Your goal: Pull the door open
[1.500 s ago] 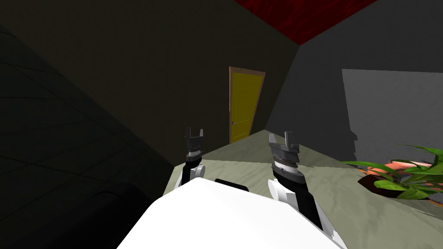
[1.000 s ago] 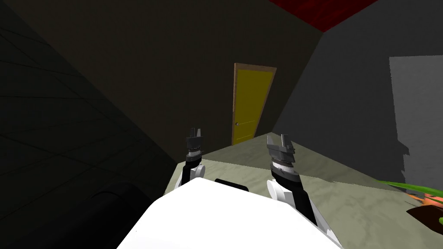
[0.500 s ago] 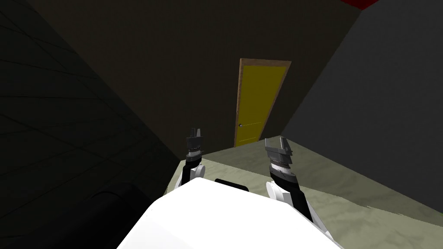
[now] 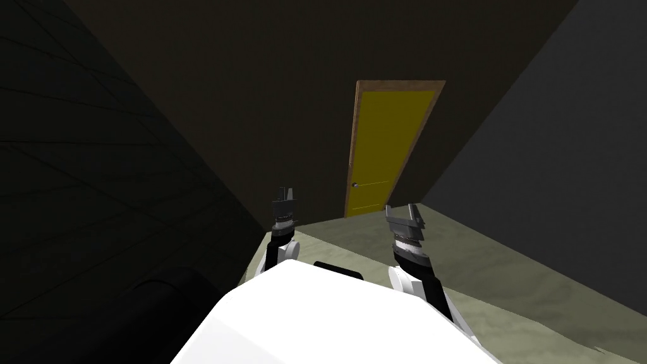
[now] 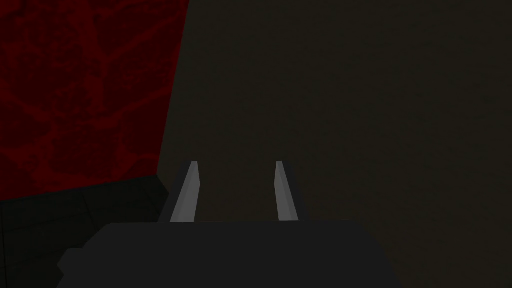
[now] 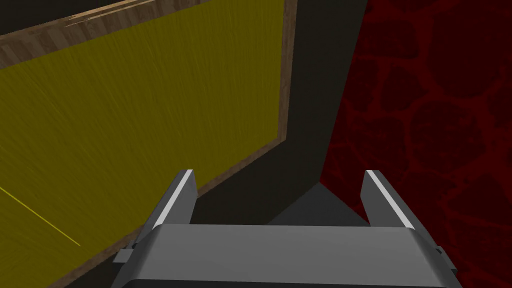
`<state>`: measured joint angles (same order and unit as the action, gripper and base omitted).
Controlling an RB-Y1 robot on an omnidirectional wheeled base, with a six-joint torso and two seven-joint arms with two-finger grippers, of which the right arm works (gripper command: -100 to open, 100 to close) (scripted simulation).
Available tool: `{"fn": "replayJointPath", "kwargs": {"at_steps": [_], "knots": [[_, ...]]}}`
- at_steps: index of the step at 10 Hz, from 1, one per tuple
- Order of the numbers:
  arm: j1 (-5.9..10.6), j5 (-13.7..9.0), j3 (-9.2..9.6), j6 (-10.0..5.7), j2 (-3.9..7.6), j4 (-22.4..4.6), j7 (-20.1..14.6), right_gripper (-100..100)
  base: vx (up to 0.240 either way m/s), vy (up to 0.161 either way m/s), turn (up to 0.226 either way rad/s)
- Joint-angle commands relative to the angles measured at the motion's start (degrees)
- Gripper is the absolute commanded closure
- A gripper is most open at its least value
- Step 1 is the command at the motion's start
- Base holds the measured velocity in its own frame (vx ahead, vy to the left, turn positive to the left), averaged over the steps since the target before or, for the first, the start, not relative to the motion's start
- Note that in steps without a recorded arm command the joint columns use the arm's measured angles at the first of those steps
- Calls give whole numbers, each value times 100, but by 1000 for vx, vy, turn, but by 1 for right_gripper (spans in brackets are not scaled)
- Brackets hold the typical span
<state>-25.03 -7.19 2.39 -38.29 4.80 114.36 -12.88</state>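
Yellow door (image 4: 388,148) sits flush in its wood frame (image 4: 353,145) on the far wall, right of centre, with a small knob (image 4: 355,185) at its left edge. Both arms are raised, well apart from it. Left end effector (image 4: 285,193): fingers narrowly apart, nothing between. Right end effector (image 4: 403,213): fingers wide apart, empty, facing the door.

You're in a dim room | back wall (image 4: 253,95) dark olive-brown | right wall (image 4: 556,158) dark grey | left wall (image 4: 63,158) near-black, faint grid lines | floor (image 4: 505,278) pale grey-green, mottled | ceiling (image 6: 425,100) dark red, veined
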Motion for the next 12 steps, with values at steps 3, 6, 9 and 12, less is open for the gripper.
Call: {"fn": "replayJointPath", "kwargs": {"at_steps": [3,6,9,12], "knots": [[-15,-188,19,-75,30,-280,-369,-100,84,-59,146],[3,-358,20,-137,57,-555,-689,-100,76,-65,162],[22,-534,21,-201,81,-839,-1019,-100,79,-69,168],[41,-715,23,-267,103,-1132,-1359,-100,77,-76,175]]}}
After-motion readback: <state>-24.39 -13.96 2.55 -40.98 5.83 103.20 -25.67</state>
